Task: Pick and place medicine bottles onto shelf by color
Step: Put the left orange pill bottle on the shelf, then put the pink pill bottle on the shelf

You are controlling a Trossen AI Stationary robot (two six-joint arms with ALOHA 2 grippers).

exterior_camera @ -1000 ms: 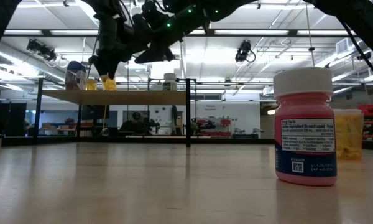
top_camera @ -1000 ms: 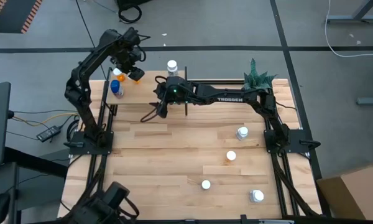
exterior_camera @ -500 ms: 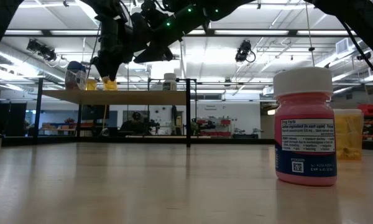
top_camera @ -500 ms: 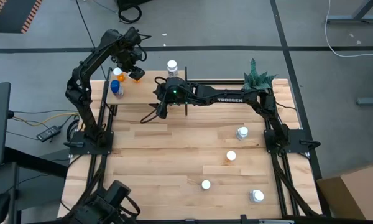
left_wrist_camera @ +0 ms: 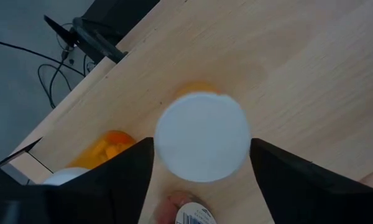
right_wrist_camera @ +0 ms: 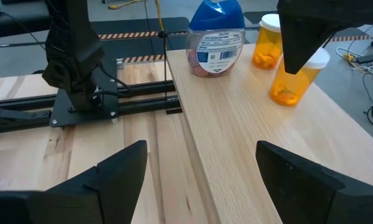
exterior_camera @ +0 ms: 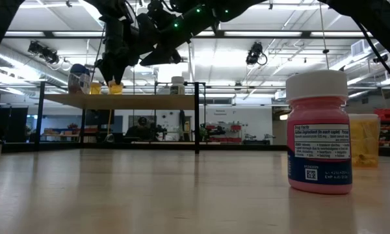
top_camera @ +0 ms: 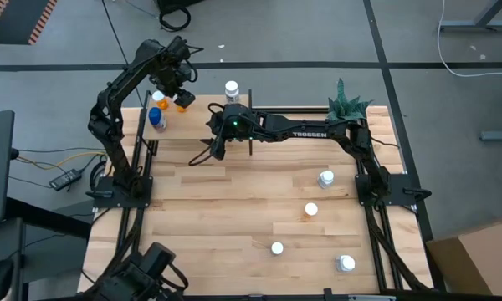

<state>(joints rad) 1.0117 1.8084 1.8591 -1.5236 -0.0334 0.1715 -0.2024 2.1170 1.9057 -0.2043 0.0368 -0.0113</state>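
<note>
Your left gripper [top_camera: 181, 99] sits over the far-left end of the shelf [top_camera: 197, 125], and its jaws straddle the white cap of an orange bottle [right_wrist_camera: 293, 78] that stands on the board. In the left wrist view the cap [left_wrist_camera: 202, 137] fills the gap, with a sliver of space at each side, so the jaws look parted around it; you cannot tell for certain whether they have let go.

Watch these risks:
- If you lift while a finger drags on the cap, the bottle tips. It stands just beside a second orange bottle [right_wrist_camera: 266, 42] and near the wide blue bottle [right_wrist_camera: 216, 38], so one fall could knock the others.
- It also stands near the shelf's far edge; a sideways pull could roll it off.
- Your right gripper [top_camera: 216, 144] hangs wide open and empty at the shelf's front edge, near the black post [top_camera: 250, 124]. Swing it carelessly and it may strike the frame or shake the shelf.

A white bottle [top_camera: 232, 89] stands farther along the shelf. Four bottles, among them the pink one [exterior_camera: 319, 132], wait on the desk [top_camera: 234, 217].
</note>
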